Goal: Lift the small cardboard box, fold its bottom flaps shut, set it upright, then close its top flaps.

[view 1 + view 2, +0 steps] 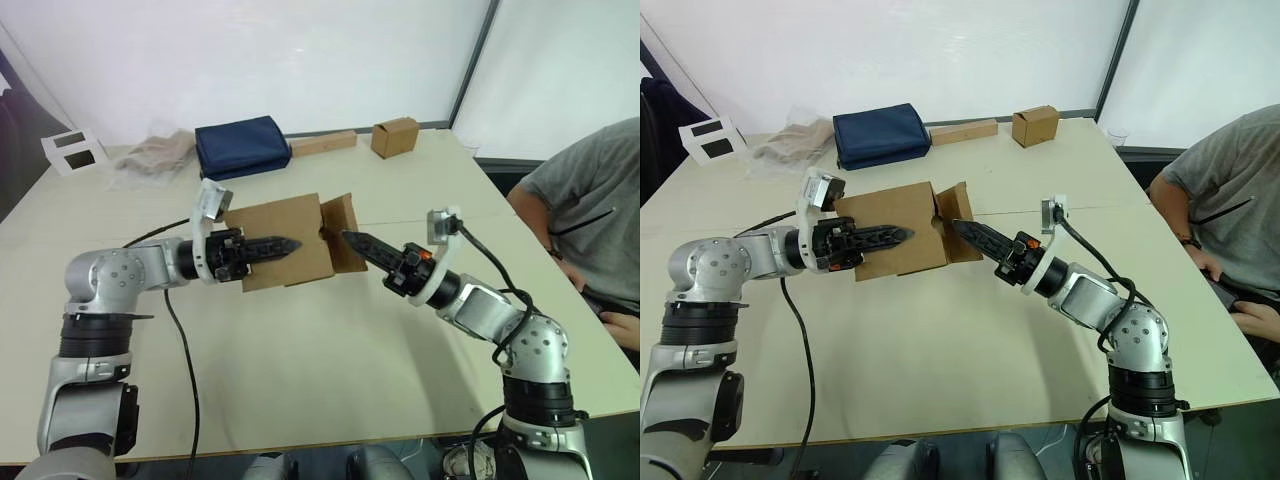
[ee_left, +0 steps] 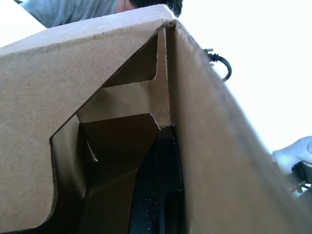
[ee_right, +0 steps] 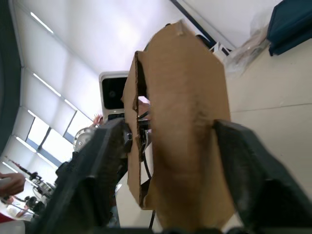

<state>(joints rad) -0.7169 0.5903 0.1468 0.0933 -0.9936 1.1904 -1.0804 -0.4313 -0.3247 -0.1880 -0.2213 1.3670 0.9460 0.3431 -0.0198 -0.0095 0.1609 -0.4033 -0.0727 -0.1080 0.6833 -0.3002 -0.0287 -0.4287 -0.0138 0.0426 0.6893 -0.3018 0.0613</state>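
1. Small cardboard box (image 1: 285,240) is held off the tabletop (image 1: 330,350) between the two arms, lying on its side with its broad face turned upward, in front of the navy pouch (image 1: 241,146).
2. Left gripper (image 1: 262,247) is laid along that face, and its jaws are clenched on the box wall, one finger being seen inside the box in the left wrist view.
3. Right gripper (image 1: 362,243) is brought to the open end, its jaws released and spread either side of a flap (image 3: 183,126).
4. Bottom flaps (image 1: 343,232) stand splayed, so the flap-folding step is judged to be in hand.
5. Next, a flap must be pressed inward while the box is held steady.
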